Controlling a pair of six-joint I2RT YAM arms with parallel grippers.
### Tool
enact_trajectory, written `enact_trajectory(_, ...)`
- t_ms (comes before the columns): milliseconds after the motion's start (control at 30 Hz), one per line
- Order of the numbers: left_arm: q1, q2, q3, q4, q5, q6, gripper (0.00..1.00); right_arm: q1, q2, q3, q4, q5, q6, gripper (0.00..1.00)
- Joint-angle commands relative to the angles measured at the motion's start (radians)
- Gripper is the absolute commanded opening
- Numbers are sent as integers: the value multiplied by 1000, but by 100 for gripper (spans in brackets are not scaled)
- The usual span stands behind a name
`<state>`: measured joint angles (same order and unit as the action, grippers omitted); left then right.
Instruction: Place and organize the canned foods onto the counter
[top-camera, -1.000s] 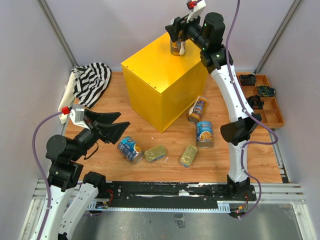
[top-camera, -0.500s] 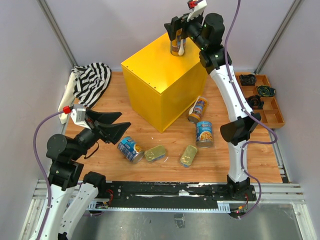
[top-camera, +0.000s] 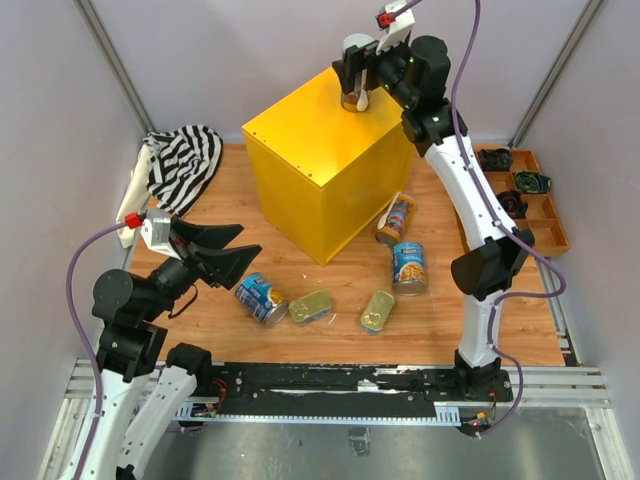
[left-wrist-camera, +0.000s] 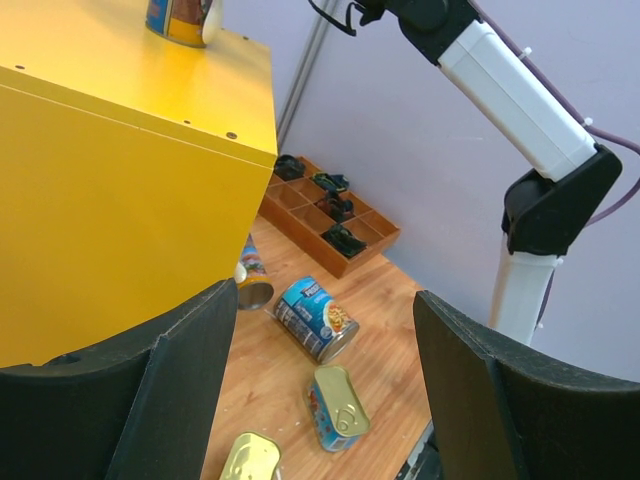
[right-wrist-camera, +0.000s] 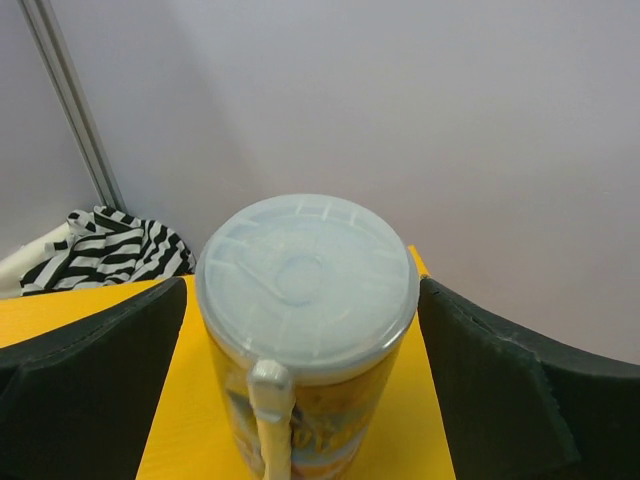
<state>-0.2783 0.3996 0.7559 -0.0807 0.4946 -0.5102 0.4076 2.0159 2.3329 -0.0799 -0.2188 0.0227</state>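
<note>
Striped cloth (top-camera: 185, 162) lies bunched at the far left corner of the wooden tabletop (top-camera: 330, 345). Near it, the left gripper (top-camera: 248, 241) hangs above the near left part of the tabletop. Its jaws are moderately spread and nothing is between them.

Just beside the tips of that gripper, the left blue-labelled can (top-camera: 262, 298) lies on its side with its silver end toward the near edge. The left golden tin (top-camera: 311, 306) lies flat just beside this can; whether they touch cannot be told.

The yellow box (top-camera: 320, 170) stands on the far middle of the tabletop, with one corner toward the arms. One can is on it: the standing slim can (right-wrist-camera: 308, 270), upright with its white lid uppermost, close to the far right corner of the box top. The right gripper (top-camera: 356, 76) is at this can. Its jaws stand wide, one on each side, and yellow box top shows between each jaw and the can body, so the can is not clamped.

The right golden tin (top-camera: 377, 310) lies flat on the tabletop, well apart from the left one. The lying slim can (top-camera: 396, 218) rests on its side at the foot of the box. The right blue-labelled can (top-camera: 409, 268) lies on its side just nearer, with its silver end toward the near edge.

A brown compartmented tray (top-camera: 548, 235) sits at the far right edge of the tabletop. It holds small black gadgets (top-camera: 531, 182) in its compartments.
</note>
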Motion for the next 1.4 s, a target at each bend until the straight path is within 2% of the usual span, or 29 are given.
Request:
enact_trajectory(0, -5, -20, -10, 31, 4, -13, 75, -6, -113, -63, 66, 4, 2, 98)
enact_trajectory(333, -5, -53, -27, 37, -22, -47, 75, 22, -229, -277, 92, 7, -2, 99)
enact_trajectory(433, -5, -59, -37, 46, -29, -59, 75, 32, -250, -329, 97, 10, -5, 94)
enact_trajectory(600, -5, -61, -49, 59, -38, -74, 75, 33, -257, -370, 97, 21, -14, 81)
enact_trajectory(700, -5, -59, -55, 66, -43, -80, 75, 33, -251, -383, 97, 33, -22, 79)
enact_trajectory(1100, -5, -31, -67, 95, -56, -74, 75, 19, -167, -314, 78, 29, -19, 64)
enact_trajectory(1367, -5, -10, -76, 111, -53, -63, 75, 4, -82, -219, 61, 23, -3, 62)
